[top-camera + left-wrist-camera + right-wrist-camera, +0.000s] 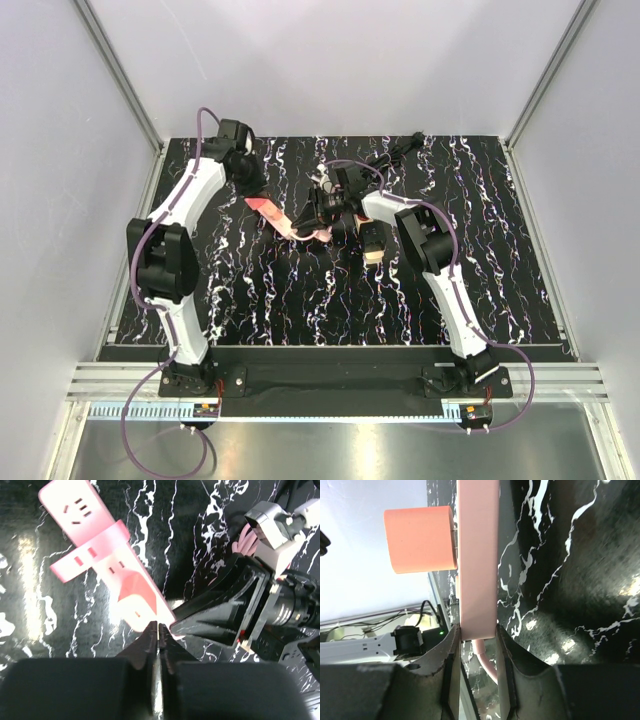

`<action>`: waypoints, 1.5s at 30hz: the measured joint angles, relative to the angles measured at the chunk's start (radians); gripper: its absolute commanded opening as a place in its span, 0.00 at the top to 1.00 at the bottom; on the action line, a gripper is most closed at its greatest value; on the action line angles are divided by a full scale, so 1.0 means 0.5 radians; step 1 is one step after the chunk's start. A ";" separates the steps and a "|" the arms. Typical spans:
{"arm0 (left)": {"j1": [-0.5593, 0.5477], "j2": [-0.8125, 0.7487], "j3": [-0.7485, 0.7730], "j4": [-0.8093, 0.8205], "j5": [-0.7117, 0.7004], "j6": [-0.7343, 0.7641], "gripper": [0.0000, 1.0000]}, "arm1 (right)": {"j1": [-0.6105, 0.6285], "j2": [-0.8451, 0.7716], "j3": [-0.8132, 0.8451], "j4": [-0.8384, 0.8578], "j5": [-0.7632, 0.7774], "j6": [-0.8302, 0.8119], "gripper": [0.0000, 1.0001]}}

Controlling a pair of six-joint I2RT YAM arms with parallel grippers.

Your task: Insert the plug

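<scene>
The pink power strip (292,225) is held off the black marbled table near its middle. My right gripper (476,630) is shut on the strip's (479,555) cable end, and the pink cable (485,662) hangs down between the jaws. The salmon plug (420,540) sits against the strip's socket face with its prongs in a socket. In the left wrist view the strip (75,510) runs away to the upper left with the plug (137,592) on it. My left gripper (159,626) is shut and empty, its tips up above the strip's far end, away from the right gripper's black fingers (215,612).
Black cables (395,150) lie at the back of the table. White enclosure walls with aluminium posts (120,80) close in the left, right and back sides. Both arms meet over the table's back middle.
</scene>
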 measured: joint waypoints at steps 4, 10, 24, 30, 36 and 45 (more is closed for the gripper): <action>0.002 -0.089 -0.047 -0.024 -0.027 0.032 1.00 | 0.000 -0.007 -0.044 0.089 -0.036 0.071 1.00; -0.003 -0.079 -0.053 -0.021 0.007 0.060 1.00 | 0.000 -0.008 -0.067 0.146 -0.053 0.110 1.00; -0.019 0.089 -0.195 0.171 0.001 0.049 1.00 | 0.002 -0.014 -0.115 0.246 -0.033 0.152 1.00; -0.019 0.097 -0.156 0.139 0.008 0.064 0.97 | 0.002 -0.014 -0.114 0.249 -0.037 0.169 0.80; -0.021 0.102 -0.100 0.072 -0.002 0.082 0.83 | 0.002 -0.014 -0.107 0.250 -0.051 0.231 0.61; -0.021 -0.069 -0.168 -0.043 -0.059 0.111 0.70 | 0.010 -0.018 -0.072 0.235 -0.069 0.266 0.43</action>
